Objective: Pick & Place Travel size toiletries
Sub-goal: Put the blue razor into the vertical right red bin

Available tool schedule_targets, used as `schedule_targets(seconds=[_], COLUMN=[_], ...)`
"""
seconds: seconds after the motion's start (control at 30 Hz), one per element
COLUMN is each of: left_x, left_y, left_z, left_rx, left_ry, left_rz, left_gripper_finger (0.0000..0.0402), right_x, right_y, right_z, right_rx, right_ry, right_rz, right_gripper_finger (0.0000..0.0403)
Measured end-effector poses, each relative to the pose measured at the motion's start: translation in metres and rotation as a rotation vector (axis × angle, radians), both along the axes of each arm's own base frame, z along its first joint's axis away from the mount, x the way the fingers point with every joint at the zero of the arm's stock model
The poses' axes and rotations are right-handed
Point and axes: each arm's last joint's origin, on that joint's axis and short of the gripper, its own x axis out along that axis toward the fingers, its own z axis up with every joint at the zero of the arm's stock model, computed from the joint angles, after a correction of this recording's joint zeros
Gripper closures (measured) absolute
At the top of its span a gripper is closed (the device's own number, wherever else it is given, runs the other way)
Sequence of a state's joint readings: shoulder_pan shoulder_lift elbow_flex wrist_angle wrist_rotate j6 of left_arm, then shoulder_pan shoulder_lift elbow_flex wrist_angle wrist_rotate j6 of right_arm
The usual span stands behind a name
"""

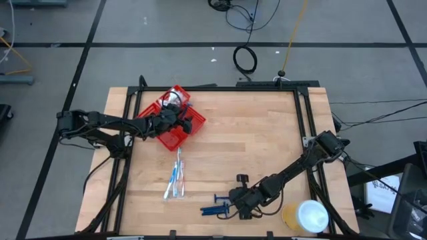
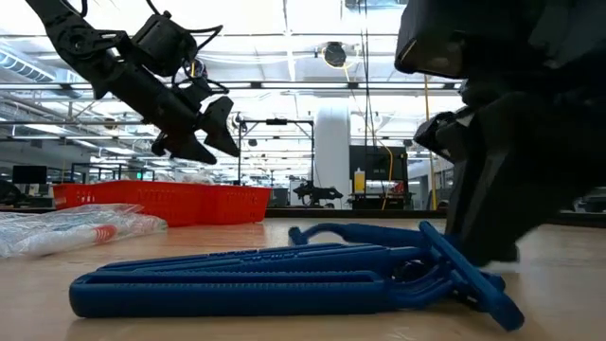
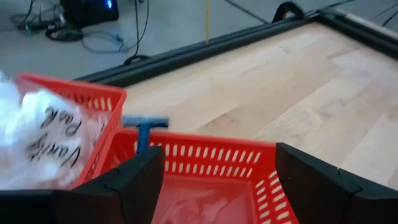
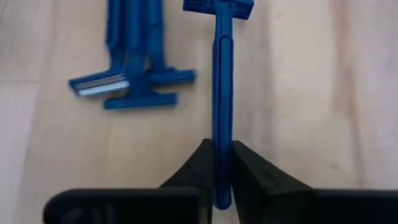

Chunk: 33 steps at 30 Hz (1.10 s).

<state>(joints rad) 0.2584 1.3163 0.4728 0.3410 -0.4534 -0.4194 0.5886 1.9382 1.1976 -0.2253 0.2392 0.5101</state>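
Several blue razors [image 4: 134, 81] lie in a bunch on the wooden table near its front edge. One more blue razor [image 4: 222, 74] lies beside them, and my right gripper [image 4: 222, 168] is shut on it. Wrapped toothbrushes [image 1: 177, 177] lie on the table's middle left. My left gripper [image 3: 217, 180] hangs open over the red tray [image 1: 172, 137] at the far left, touching nothing. In the tray, a blue razor [image 3: 144, 127] stands up against a wall, next to a white packet [image 3: 37, 137]. My right gripper pinches the single razor's handle [image 4: 222, 134] near its free end, one finger on each side. The fingers slant down from the table's right side, and the handle runs straight out ahead of them, with the head [image 4: 217, 6] farthest away. I cannot tell whether the razor is clear of the wood.
A large yellow roll with a white top [image 1: 305, 217] stands at the table's front right corner, close in front of my right arm. Black frame rails [image 1: 303, 113] run along the table's edges. Bare wood [image 1: 253, 140] spans the middle and far right.
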Motion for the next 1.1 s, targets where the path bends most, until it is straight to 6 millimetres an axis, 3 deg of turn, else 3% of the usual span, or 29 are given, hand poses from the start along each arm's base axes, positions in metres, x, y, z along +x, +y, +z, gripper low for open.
schedule_targets(seconds=[0.27,0.4,0.5,0.7,0.83,0.97,1.1], left_x=[0.001,0.003,0.003,-0.006,-0.009,0.002,0.023], left_y=[0.0,-0.002,-0.002,0.002,-0.005,-0.017,-0.033], left_z=[0.002,0.002,0.002,-0.003,-0.004,-0.003,-0.001], left_rx=[0.01,0.001,0.03,0.088,0.098,0.087,0.121], left_ry=[-0.013,-0.005,0.019,-0.113,-0.242,-0.29,-0.322], left_rz=[-0.024,-0.112,-0.146,-0.148,-0.308,-0.433,-0.516], left_gripper_finger=[0.0103,0.0103,0.0103,0.0103,0.0103,0.0103,0.0103], right_x=[-0.004,-0.011,-0.024,-0.049,-0.062,-0.061,-0.043], right_y=[-0.024,-0.052,-0.084,-0.157,-0.198,-0.22,-0.223], right_z=[0.034,0.041,0.036,0.029,0.027,0.029,0.031], right_rx=[-0.182,-0.309,-0.395,-0.381,-0.274,-0.153,-0.137], right_ry=[-0.108,-0.165,-0.192,-0.428,-0.702,-0.929,-0.954], right_rz=[-0.041,-0.12,-0.216,-0.413,-0.45,-0.396,-0.32], right_gripper_finger=[0.0381,0.0382,0.0382,0.0382,0.0382,0.0382,0.0382])
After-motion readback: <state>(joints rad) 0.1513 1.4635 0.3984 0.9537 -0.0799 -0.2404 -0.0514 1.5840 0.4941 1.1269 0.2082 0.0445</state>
